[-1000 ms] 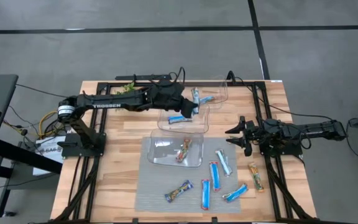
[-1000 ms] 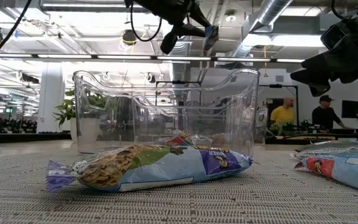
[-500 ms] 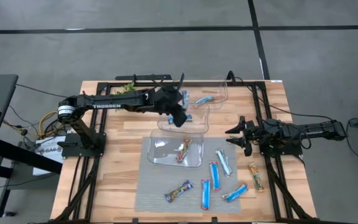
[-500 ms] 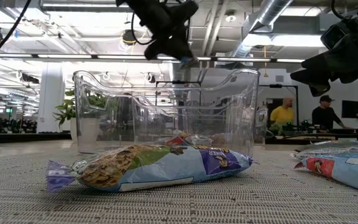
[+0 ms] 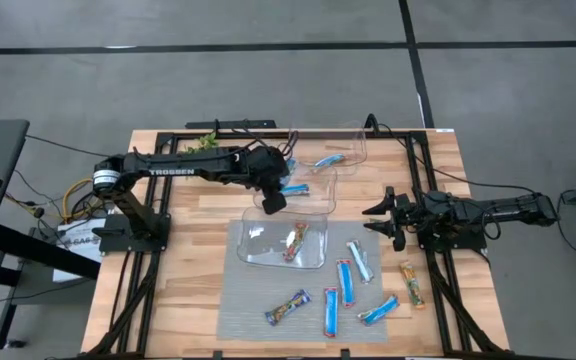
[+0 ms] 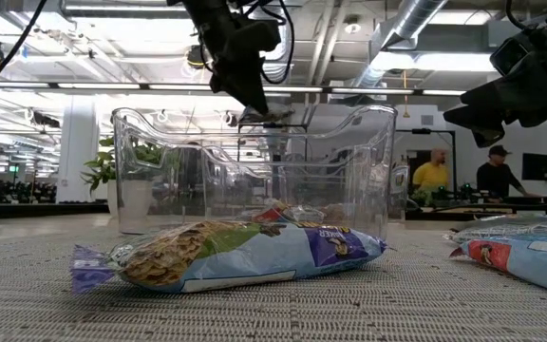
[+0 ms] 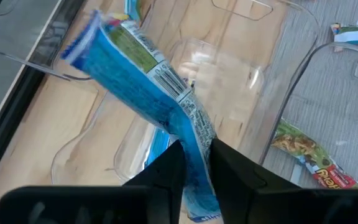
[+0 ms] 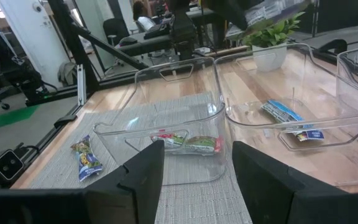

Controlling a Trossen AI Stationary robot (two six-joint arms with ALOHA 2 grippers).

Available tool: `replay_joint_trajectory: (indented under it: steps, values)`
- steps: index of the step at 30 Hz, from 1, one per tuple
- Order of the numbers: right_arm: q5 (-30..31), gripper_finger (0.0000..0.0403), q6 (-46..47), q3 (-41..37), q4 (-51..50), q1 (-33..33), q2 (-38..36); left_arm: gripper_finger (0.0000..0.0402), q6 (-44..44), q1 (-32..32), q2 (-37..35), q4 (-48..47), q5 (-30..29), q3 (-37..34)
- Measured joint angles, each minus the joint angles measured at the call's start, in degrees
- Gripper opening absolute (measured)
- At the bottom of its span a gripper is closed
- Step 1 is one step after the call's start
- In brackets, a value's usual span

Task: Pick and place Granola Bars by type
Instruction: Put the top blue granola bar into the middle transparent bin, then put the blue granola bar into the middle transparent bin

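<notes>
My left gripper (image 5: 276, 198) hovers over the middle clear bin (image 5: 326, 196), shut on a bright blue granola bar (image 7: 145, 84). The far bin (image 5: 356, 140) holds a pale blue bar (image 5: 328, 159), and the near bin (image 5: 253, 248) a red multicolour bar (image 5: 296, 240). Several more bars lie flat on the grey mat: blue (image 5: 345, 282), pale (image 5: 360, 262), multicolour; an orange-brown (image 5: 411, 283) one lies on the bare wood right of the mat. My right gripper (image 5: 383, 215) waits open at the table's right side. My left gripper pinches the blue bar near one end (image 7: 190, 138) between its two fingers, which slant down from the table's left. The rest of the bar sticks out ahead of the fingers, tilted and clear of the bin below.
The three clear bins stand close together in a staggered row from far right to the mat's near left. A small green plant (image 5: 206, 141) is at the far edge. Black frame rails run along both sides of the wooden table (image 5: 198, 290).
My left gripper has moved from the far bin's edge toward the table's left and near side and has sunk, tipping downward and rolling. The blue bar went with it and now hangs over the middle bin.
</notes>
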Motion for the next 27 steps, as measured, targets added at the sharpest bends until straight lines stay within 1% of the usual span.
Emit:
replay_joint_trajectory:
  steps: [6,9,13,17,20,22,27]
  values:
    - [0.0,0.0184,0.0,0.0,0.0,0.0,0.0,0.0127,-0.1,0.0,0.0,0.0,-0.2,0.0]
    - [0.0,0.0184,0.0,0.0,0.0,0.0,0.0,0.0149,-0.2,-0.1,0.0,0.1,-1.4,0.0]
    - [0.0,0.0184,0.0,0.0,0.0,0.0,0.0,0.0163,-0.7,-0.6,0.0,0.5,-1.4,0.0]
    - [0.0,0.0184,0.0,0.0,0.0,0.0,0.0,0.0164,-5.2,-1.4,0.0,1.8,-0.1,0.0]
    - [0.0,0.0184,0.0,0.0,0.0,0.0,0.0,0.0164,-10.3,-2.1,0.0,4.5,3.3,0.0]
    - [0.0,0.0184,0.0,0.0,0.0,0.0,0.0,0.0164,-15.5,-2.7,0.0,6.8,6.5,0.0]
    - [0.0,0.0184,0.0,0.0,0.0,0.0,0.0,0.0164,-35.8,-4.1,0.0,15.7,16.3,0.0]
